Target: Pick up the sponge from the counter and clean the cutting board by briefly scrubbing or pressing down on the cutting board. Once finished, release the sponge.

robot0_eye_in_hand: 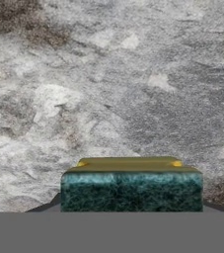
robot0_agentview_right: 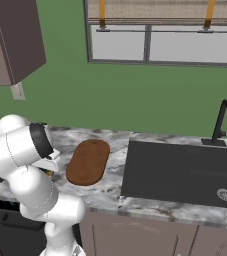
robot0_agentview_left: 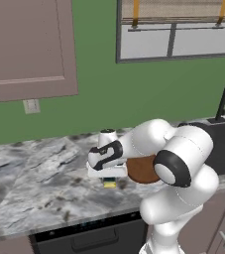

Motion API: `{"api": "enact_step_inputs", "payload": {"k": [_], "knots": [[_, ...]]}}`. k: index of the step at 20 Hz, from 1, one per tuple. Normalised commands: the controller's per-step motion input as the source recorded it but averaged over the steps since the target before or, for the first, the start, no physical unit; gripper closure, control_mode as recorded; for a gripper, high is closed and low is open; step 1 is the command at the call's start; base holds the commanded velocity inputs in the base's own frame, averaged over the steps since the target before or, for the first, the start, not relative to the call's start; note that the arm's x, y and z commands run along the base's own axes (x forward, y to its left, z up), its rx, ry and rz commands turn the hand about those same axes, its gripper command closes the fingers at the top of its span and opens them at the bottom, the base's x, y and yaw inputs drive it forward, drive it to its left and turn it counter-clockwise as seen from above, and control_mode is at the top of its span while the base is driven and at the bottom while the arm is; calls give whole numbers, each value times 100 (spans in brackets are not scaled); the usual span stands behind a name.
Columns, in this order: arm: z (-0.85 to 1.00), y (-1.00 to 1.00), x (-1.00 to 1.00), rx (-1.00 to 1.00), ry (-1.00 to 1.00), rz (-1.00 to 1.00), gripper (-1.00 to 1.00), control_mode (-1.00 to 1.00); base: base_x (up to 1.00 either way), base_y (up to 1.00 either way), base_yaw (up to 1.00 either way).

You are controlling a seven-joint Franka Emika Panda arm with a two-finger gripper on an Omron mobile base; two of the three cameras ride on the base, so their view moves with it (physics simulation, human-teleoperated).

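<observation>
Marbled counter (robot0_agentview_left: 29, 178) lies under the gripper (robot0_agentview_left: 109, 181), which is clenched on the sponge (robot0_eye_in_hand: 131, 185) directly between its fingers; the cutting board (robot0_agentview_right: 88, 161) sits just beside, right

Open marbled counter (robot0_agentview_left: 29, 178) left of the sponge (robot0_agentview_left: 109, 183); cutting board (robot0_agentview_right: 88, 161) flat alongside, sink (robot0_agentview_right: 185, 172) well beyond.

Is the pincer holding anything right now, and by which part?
The sponge sits at the pincer over the counter; whether it is gripped, or where, cannot be told.
</observation>
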Motion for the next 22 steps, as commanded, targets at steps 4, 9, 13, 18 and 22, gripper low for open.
{"api": "enact_step_inputs", "payload": {"k": [4, 9, 13, 18, 22], "knots": [[0, 0, 0, 0, 0, 0, -100, -100, 0, 0, 0], [0, 0, 0, 0, 0, 0, -100, -100, 0, 0, 0], [36, 0, -2, 0, 0, -1, -100, -100, 0, 0, 0], [83, -12, -43, -3, 0, -4, -100, -100, 0, 0, 0], [59, -61, -63, -6, 0, -2, -100, -100, 0, 0, 0]]}}
